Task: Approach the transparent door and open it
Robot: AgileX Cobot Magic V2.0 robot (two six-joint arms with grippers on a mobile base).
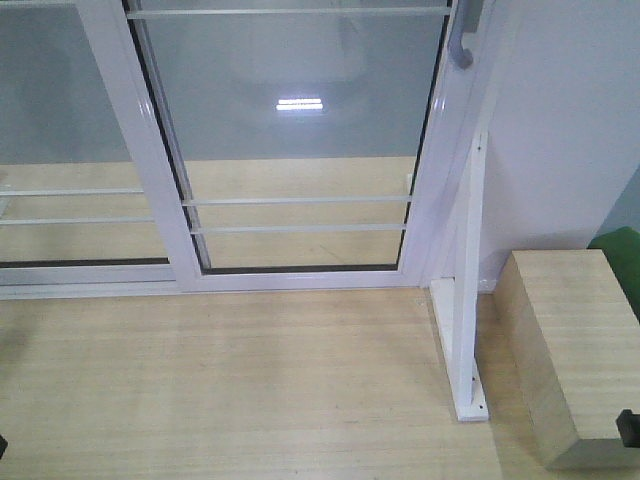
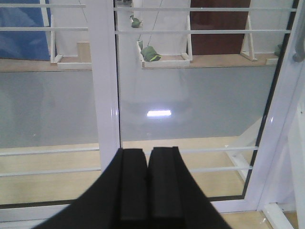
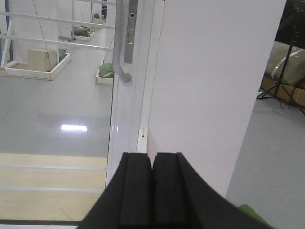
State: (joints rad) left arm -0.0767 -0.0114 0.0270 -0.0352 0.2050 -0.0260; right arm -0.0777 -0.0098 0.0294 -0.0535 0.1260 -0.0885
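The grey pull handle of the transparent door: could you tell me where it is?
The grey pull handle sits top right in the front view, on the right upright of the transparent door, beside the white wall.

We logged a pale wood-plank floor (image 1: pixel 250 380) in the foreground. At its right stood a white wall panel (image 1: pixel 570 130) braced by a white bracket (image 1: pixel 470 300) footed on the boards, with a light wooden block (image 1: pixel 575 350) just beside it. Farther off lay a glossy grey floor (image 2: pixel 57 109) carrying a bright rectangular lamp reflection (image 2: pixel 159 113), and on it a low white frame (image 2: pixel 167 60) holding a green bag (image 2: pixel 152 53), backed by a blue panel (image 2: pixel 21 33) and a dark red-brown panel (image 2: pixel 217 26). Right of the wall panel we recorded a black tripod (image 3: pixel 286 67).
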